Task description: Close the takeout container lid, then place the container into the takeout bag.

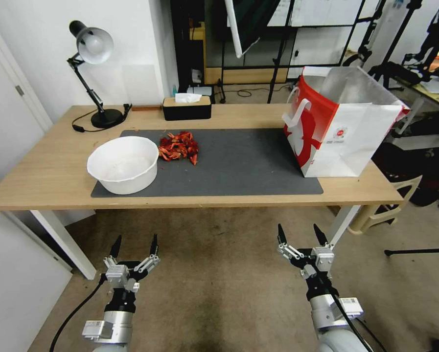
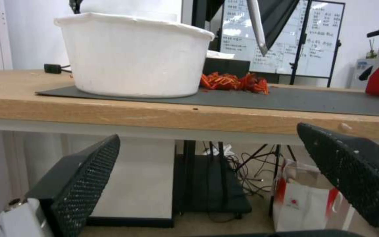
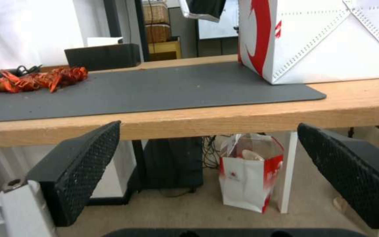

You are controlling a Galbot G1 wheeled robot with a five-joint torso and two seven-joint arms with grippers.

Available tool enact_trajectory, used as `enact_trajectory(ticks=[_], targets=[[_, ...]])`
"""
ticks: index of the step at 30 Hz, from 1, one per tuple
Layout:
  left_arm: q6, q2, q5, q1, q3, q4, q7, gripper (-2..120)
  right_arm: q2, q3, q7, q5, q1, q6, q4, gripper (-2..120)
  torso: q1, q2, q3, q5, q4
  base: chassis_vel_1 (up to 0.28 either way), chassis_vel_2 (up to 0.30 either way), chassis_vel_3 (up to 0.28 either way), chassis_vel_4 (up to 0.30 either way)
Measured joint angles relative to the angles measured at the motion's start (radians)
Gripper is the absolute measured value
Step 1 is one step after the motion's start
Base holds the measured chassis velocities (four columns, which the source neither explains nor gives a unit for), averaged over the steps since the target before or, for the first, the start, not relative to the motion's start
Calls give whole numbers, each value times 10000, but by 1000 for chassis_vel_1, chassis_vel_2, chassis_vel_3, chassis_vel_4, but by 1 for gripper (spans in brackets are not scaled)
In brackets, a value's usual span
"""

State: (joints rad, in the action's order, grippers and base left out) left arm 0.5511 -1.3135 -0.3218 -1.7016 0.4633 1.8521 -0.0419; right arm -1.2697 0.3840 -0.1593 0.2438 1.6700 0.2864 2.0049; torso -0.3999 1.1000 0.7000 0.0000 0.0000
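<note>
We see the table point(image 1: 48, 181) first, with the grey mat point(image 1: 243, 166) across its middle. On the mat's right end stands the bag point(image 1: 346, 137), upright, mouth open, silvery lining showing. At the mat's left end sits the white bowl point(image 1: 124, 164), and just beside it lies a heap of red crayfish point(image 1: 179, 145). Behind these, against the wall, are the lamp point(image 1: 93, 46) and the black tissue box point(image 1: 186, 107).

We cannot find the clamshell container or its lid anywhere on the table, so we cannot tell whether the lid is closed or the box already lies inside the bag, whose interior is hidden from us. We judge the task either not begun or finished; these pictures do not settle it.

Both arms hang low before the table edge, well apart from everything on it. Our left gripper point(image 1: 135, 245) has its fingers spread with nothing between them; our right gripper point(image 1: 300, 235) likewise.

The wrist views add what the head view misses: a second, smaller red-and-white bag point(image 3: 246, 174) stands on the floor under the table, and the left wrist view shows the bowl's side wall point(image 2: 132, 59) from table height.
</note>
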Motion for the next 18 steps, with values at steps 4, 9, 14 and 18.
enact_trajectory(ticks=[4, 9, 14, 18], targets=[[0, 0, -2, -1, 0, 0, 0, 100, 7, -2, 3, 8, -12, 0, 0, 100, 0, 0, 0, 0, 0, 0, 0, 0, 0], [0, 0, -5, 0, 0, -3, 0, 100, 14, -2, 3, 16, -25, -5, 0, 100, 0, 0, 0, 0, 0, 0, 0, 0, 0], [0, 0, -7, 2, 0, -3, 0, 100, 18, -3, 3, 22, -32, -15, 4, 100, -2, 0, 0, 0, -1, 0, 0, 0, 0], [0, 1, -8, 3, 0, -4, 0, 100, 20, -2, 3, 23, -35, -21, 6, 100, -2, 0, 0, 0, -1, 0, 0, 0, 0]])
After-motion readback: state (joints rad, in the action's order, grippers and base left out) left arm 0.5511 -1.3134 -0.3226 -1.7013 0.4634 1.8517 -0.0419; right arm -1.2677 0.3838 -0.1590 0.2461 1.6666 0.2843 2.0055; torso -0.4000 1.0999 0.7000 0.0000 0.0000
